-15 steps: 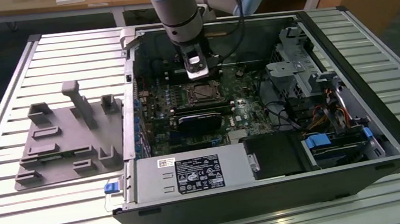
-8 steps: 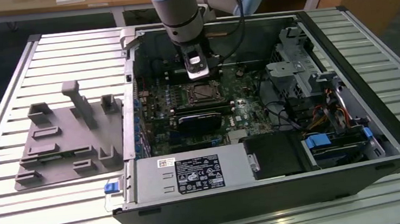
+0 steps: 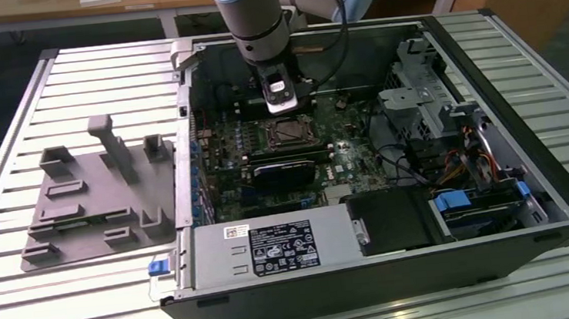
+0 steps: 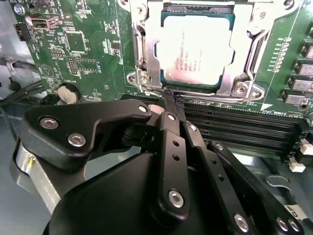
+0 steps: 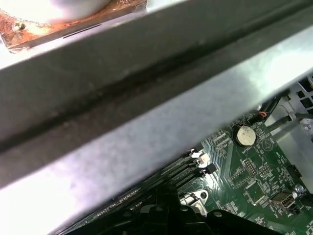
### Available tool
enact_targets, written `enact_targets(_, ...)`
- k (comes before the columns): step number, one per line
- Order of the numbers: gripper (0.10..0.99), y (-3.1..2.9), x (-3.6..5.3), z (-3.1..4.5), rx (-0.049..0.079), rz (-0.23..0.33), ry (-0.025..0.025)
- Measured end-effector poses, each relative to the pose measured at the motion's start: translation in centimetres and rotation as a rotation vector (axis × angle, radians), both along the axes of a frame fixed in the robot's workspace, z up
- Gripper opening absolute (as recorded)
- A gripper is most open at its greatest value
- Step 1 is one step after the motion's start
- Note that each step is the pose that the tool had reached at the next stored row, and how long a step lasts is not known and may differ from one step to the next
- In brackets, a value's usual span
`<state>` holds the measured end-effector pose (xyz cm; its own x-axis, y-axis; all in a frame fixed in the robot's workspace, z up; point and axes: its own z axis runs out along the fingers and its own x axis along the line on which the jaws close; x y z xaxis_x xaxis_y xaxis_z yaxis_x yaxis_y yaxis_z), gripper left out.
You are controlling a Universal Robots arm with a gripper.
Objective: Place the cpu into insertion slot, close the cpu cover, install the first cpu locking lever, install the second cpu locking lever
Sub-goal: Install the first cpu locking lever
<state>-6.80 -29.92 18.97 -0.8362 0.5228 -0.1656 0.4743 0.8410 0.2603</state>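
A: Where is the pale silver-beige square cpu (image 4: 195, 48) seen?
B: In the second wrist view it is seated flat in the square insertion slot (image 4: 196, 89) with the silvery rim, set in the green circuit board (image 4: 93, 54), in the upper middle of the frame. The thin silvery metal cpu cover (image 4: 143, 54) with the cut-out middle is laid down around the chip, framing it.

A: And the black metal claw (image 4: 171, 100)?
B: Clenched, nothing held. Its fingertips (image 4: 175, 105) are pressed together just below the socket's lower edge, close to a thin wire lever by that edge; contact cannot be told. Long black memory slots (image 4: 234, 125) are seen beside the fingers, right of centre.

A: Exterior view?
B: The grey robot arm (image 3: 252, 23) is lowered from the top centre into the open black computer case (image 3: 377, 275). The claw (image 3: 282, 102) is placed just above the socket (image 3: 287, 132). A grey moulded fixture tray (image 3: 92, 199) is set on the slatted metal worktop (image 3: 10, 91), at the frame's left, right beside the case.

A: First wrist view?
B: A grey metal case edge (image 5: 146, 112) is seen across the frame, with green board (image 5: 244, 176) at lower right.
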Motion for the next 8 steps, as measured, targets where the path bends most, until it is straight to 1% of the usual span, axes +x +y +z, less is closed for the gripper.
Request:
enact_targets(5,0.102,-0.01,0.0,0.03,0.001,0.0,-0.0001)
enact_targets(8,0.102,0.0,0.0,0.33,0.0,0.0,-0.0001)
